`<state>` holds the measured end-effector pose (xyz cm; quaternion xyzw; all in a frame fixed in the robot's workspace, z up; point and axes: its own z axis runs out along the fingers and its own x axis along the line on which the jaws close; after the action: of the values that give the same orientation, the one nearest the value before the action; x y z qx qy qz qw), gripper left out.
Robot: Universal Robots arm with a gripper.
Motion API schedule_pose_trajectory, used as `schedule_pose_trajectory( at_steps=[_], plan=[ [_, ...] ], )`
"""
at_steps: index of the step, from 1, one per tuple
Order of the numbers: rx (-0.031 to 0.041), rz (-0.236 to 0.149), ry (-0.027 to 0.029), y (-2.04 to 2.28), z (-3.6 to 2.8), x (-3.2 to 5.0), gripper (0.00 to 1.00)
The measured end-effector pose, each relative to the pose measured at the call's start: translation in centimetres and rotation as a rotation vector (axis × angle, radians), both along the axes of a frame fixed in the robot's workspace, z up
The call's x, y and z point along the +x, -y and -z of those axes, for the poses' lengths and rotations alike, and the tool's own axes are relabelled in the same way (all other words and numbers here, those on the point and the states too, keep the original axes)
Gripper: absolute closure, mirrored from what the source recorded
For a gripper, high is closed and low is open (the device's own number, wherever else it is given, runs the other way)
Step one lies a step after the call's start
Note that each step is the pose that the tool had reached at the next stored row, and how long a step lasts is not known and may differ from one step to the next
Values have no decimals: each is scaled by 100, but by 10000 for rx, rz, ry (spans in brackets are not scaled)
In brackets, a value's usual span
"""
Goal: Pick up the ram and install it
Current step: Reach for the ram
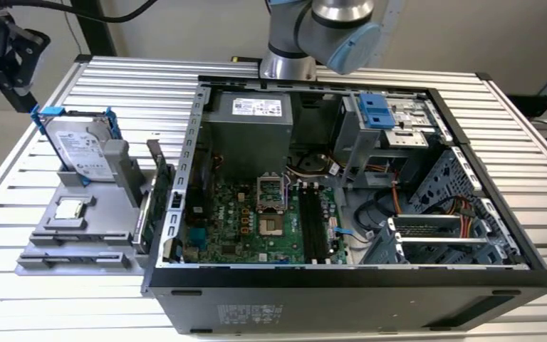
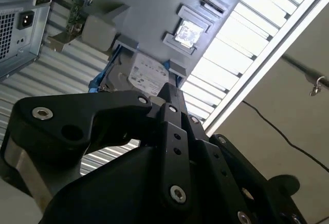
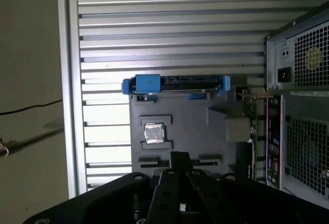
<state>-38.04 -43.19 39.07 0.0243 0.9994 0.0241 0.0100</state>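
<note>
The ram (image 1: 148,210), a long, narrow circuit-board stick, stands on its long edge in the grey plastic holder (image 1: 74,246) on the slatted metal table (image 1: 55,313). It sits in the low slots at the holder's front, near the open black computer case (image 1: 350,292) (its long axis runs toward that case wall). The black gripper (image 3: 179,158) hangs well apart from the holder, fingers drawn together on nothing.

Black metal computer case (image 1: 350,292) on the slatted silver tabletop (image 1: 112,85), grey plastic holder (image 1: 74,249) beside it on the exterior view's left, ram stick (image 1: 157,187) in the holder's low front slots, silver hard drive (image 1: 76,153) upright in the holder.
</note>
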Motion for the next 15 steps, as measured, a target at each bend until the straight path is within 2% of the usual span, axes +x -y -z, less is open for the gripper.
schedule_pose_trajectory(
  at_steps=[8,11,15],
  plan=[
    [-1,-1,0,185,4,0,100],
    [0,-1,0,230,7,0,100],
    [0,-1,0,269,9,0,100]
  ],
)
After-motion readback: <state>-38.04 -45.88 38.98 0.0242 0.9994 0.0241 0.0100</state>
